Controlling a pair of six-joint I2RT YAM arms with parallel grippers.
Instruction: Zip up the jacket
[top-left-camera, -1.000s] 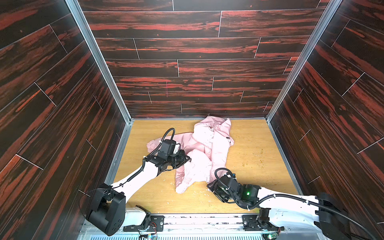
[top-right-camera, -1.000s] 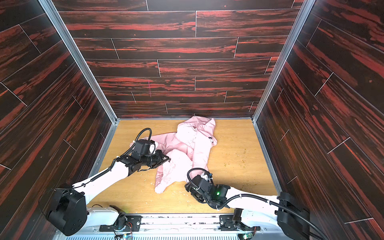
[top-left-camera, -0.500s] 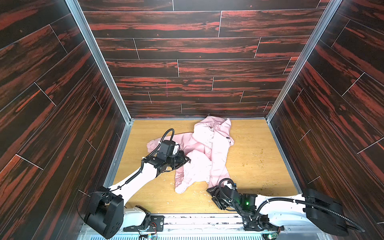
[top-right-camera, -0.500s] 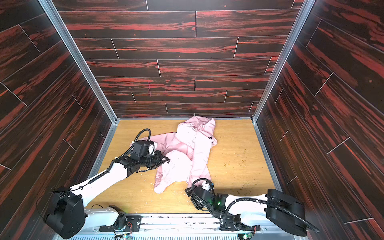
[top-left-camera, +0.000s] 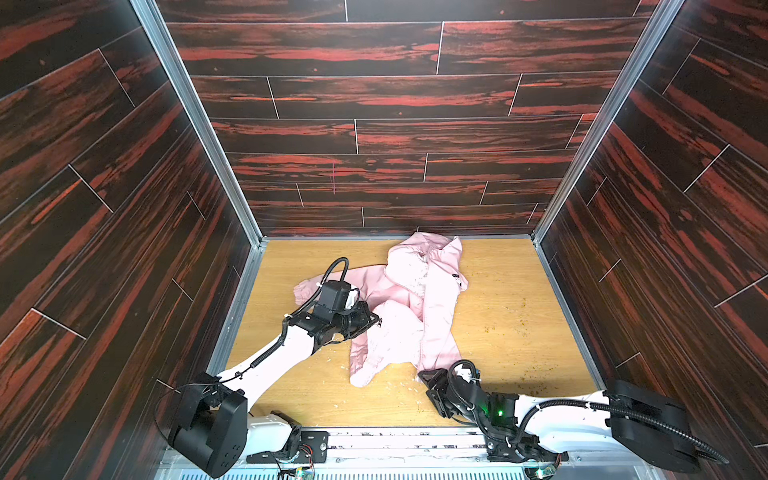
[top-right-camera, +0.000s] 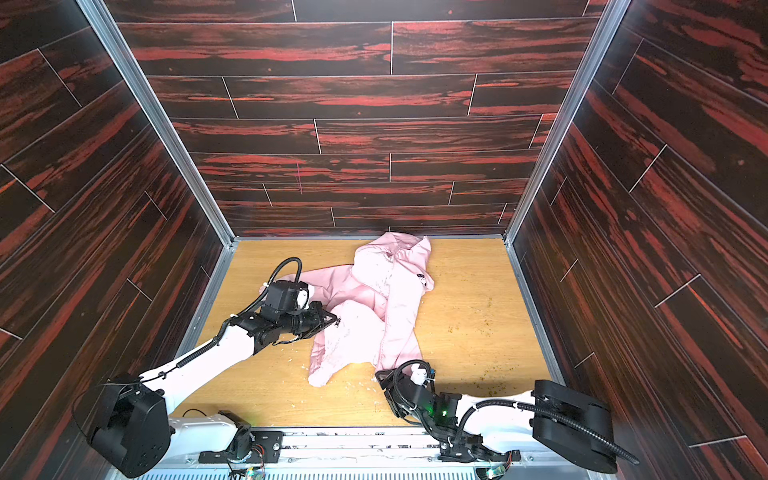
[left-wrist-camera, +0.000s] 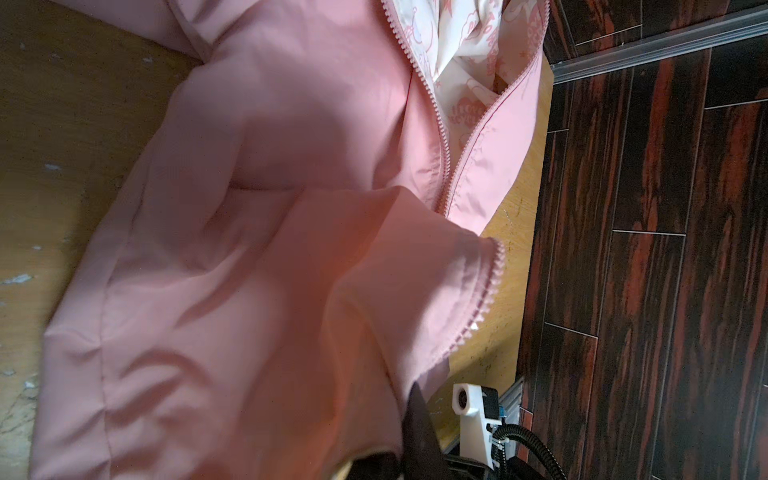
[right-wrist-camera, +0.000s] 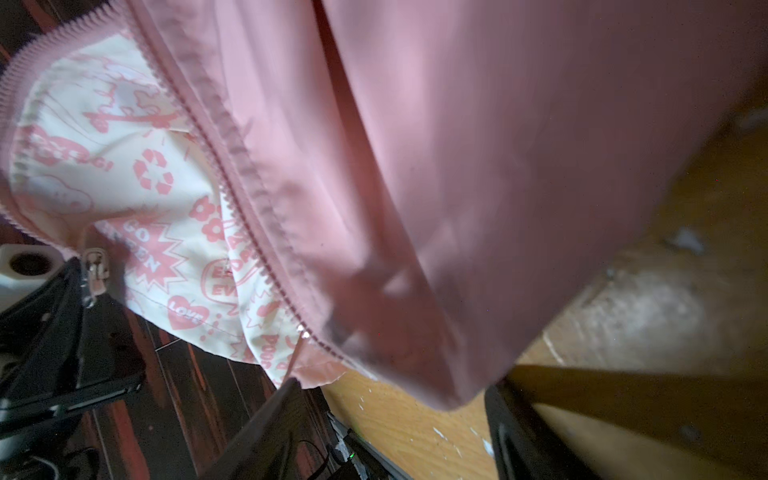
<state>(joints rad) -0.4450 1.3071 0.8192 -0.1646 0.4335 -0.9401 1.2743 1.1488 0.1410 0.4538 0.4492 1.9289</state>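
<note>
Jacket (top-left-camera: 436, 307) unzipped on table (top-left-camera: 519, 332) | we see left tool (top-left-camera: 372, 322) clamped on its left edge | right tool (top-left-camera: 428, 380) spread wide at near hem

Bright, sharp top views; dim, blurred wrist views, shadows across the jacket (left-wrist-camera: 249, 257).

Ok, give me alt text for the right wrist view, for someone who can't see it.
An unzipped pink jacket fills most of the frame, its zipper teeth running diagonally beside a pale lining printed with pink cartoons. The right gripper stands open at the hem, over the wooden table.
</note>
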